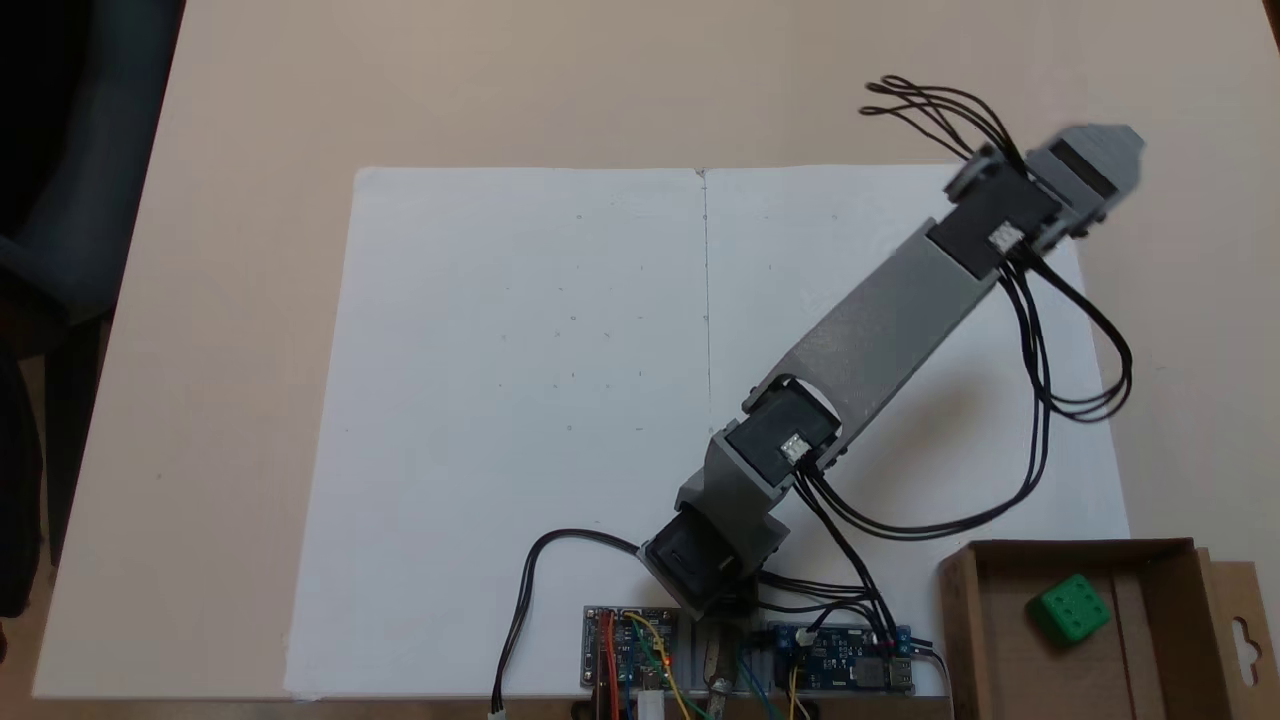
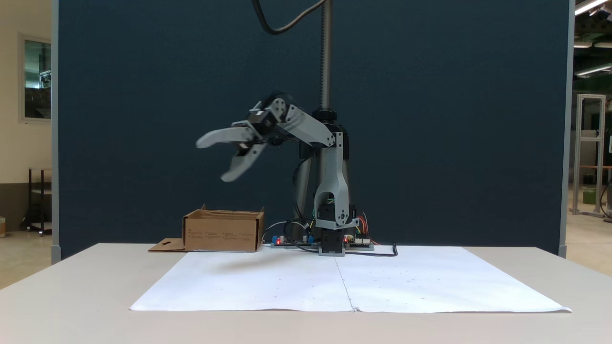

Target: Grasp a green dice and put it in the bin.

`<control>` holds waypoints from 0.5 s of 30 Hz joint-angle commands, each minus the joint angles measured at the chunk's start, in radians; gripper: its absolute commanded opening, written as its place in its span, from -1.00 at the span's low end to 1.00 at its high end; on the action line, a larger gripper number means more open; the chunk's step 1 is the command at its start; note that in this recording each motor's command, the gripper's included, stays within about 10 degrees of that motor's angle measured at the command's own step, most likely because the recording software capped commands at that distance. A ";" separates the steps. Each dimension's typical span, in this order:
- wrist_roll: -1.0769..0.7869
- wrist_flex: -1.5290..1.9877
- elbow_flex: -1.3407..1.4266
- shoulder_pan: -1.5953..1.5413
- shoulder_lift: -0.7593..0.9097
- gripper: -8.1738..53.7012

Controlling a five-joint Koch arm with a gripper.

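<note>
Green dice [image 1: 1072, 608] inside bin [image 1: 963, 612]; tool [image 2: 212, 160] raised, partly open (nothing held).

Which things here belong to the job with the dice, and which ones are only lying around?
Belong to the job:
- green dice, already lying inside the bin
- bin, the cardboard box beside the arm's base
- gripper, open, empty, raised above the table

Just lying about:
- white paper sheets
- circuit boards with wires
- blue partition behind the table

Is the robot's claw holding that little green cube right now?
No: the green dice lies inside the bin, while the gripper hangs open and empty in the air.
</note>
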 commanded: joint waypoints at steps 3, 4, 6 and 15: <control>0.058 -0.067 -0.018 -0.163 0.015 0.72; 0.058 -0.080 0.012 -0.198 0.015 0.72; 0.058 -0.161 0.095 -0.275 0.031 0.72; 0.011 -0.512 0.634 -0.578 0.133 0.71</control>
